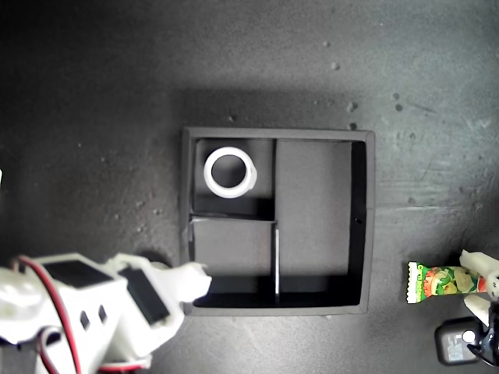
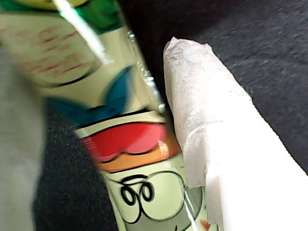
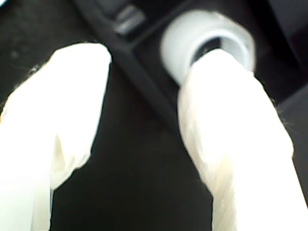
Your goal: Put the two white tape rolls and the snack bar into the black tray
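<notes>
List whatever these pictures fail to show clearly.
1. Second tape roll: in no view; only one white tape ring shows, inside the square black tray.
2. Long green-and-white snack bar: its far end is covered by my first gripper at the exterior view's right edge.
3. My first gripper's hold: the first wrist view is too close and blurred to tell if it clamps the bar.

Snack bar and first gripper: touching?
Touching. In the first wrist view the snack bar lies against the white finger, no gap visible; the gripper sits at its end.
</notes>
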`<state>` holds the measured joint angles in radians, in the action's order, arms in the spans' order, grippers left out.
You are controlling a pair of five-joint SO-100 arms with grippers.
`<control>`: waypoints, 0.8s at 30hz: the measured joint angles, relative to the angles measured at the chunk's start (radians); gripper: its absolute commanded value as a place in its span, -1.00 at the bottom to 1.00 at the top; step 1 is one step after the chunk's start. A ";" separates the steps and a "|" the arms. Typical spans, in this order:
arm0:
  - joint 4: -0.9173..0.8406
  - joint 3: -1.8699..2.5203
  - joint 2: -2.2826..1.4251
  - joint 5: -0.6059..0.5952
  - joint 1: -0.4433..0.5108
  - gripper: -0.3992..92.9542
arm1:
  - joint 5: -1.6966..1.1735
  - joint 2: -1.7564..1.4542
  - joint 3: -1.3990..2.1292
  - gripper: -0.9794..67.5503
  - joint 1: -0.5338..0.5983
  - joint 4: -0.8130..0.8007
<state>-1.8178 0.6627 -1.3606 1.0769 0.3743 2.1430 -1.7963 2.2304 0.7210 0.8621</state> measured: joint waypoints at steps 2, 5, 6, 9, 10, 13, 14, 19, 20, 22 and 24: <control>0.000 0.037 0.003 0.012 0.046 -0.76 | 0.000 0.000 0.012 -0.98 -0.011 -0.003; 0.000 0.107 0.018 0.035 0.092 -0.76 | 0.000 0.000 -0.015 -0.98 -0.037 0.048; 0.000 0.110 0.032 0.038 0.103 -0.76 | 0.000 0.000 -0.040 -0.98 -0.044 0.087; 0.000 0.110 0.078 0.044 0.130 -0.76 | 0.026 0.000 -0.172 -0.98 -0.081 0.267; 0.000 0.110 0.087 0.044 0.140 -0.76 | 0.043 0.000 -0.222 -0.98 -0.095 0.328; 0.000 0.120 0.117 0.051 0.178 -0.76 | 0.094 -0.021 -0.376 -0.98 -0.150 0.482; 0.000 0.129 0.120 0.052 0.181 -0.76 | 0.103 -0.038 -0.402 -0.98 -0.170 0.491; 0.000 0.232 0.121 0.089 0.170 -0.75 | 0.054 -0.078 -0.443 -0.99 -0.321 0.446; 0.005 0.249 0.121 0.091 0.167 -0.75 | -0.002 -0.078 -0.443 -0.99 -0.360 0.405; 0.012 0.268 0.124 0.091 0.166 -0.74 | -0.201 -0.078 -0.449 -0.99 -0.448 0.307; 0.020 0.287 0.129 0.091 0.173 -0.74 | -0.440 -0.078 -0.465 -0.99 -0.531 0.249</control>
<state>-1.7978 0.9495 -1.2318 1.1674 0.5476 1.7027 -1.8745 1.7656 0.1902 1.1106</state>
